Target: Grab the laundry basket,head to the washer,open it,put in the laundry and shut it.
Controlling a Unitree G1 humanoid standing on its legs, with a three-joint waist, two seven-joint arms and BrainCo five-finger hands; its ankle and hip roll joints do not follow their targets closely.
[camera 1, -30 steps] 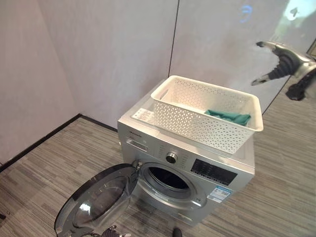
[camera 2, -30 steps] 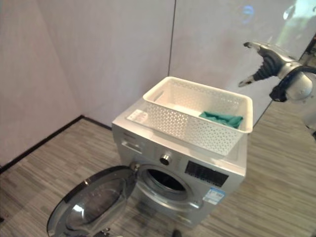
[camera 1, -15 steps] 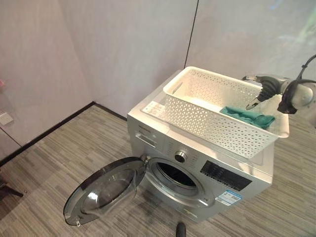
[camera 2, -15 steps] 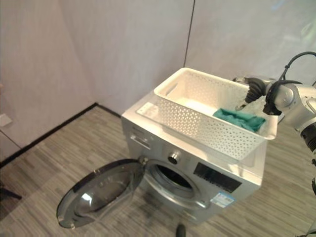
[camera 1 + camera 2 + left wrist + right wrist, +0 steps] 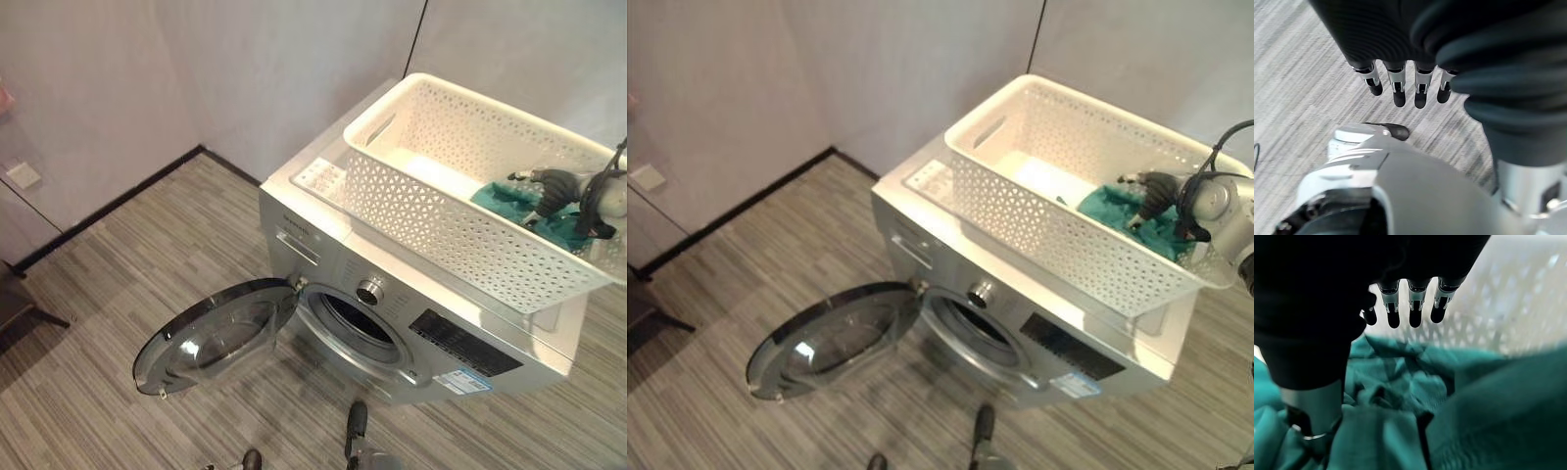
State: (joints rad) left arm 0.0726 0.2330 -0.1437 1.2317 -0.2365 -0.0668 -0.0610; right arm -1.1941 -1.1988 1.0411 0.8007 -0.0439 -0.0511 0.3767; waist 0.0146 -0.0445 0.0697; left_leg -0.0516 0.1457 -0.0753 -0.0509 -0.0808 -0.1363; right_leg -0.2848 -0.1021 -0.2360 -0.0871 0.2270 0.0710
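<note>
Laundry (image 5: 1117, 208), a teal cloth, lies in the basket (image 5: 431, 211) at 2 o'clock atop the washer (image 5: 392, 323); the right hand (image 5: 1151, 191) has dropped onto it, fingers apart, ready to grasp. The door (image 5: 211, 338) hangs open. The left hand (image 5: 1400, 81) hangs relaxed over the floor.

Lying underneath: grey wood-grain plank floor (image 5: 118, 274). Standing behind: pale grey panelled wall (image 5: 245, 69), black skirting strip (image 5: 108, 208) running along its base.

Soft, even light fills the room, brightest on the white top of the washer (image 5: 318, 250) and on the basket (image 5: 431, 211) wall beyond the fingers of the right hand (image 5: 1393, 308), which show dark against it. Pale highlights glint in the open door (image 5: 211, 338) glass. The green cloth (image 5: 1400, 382) beneath the fingertips lies in shade.
</note>
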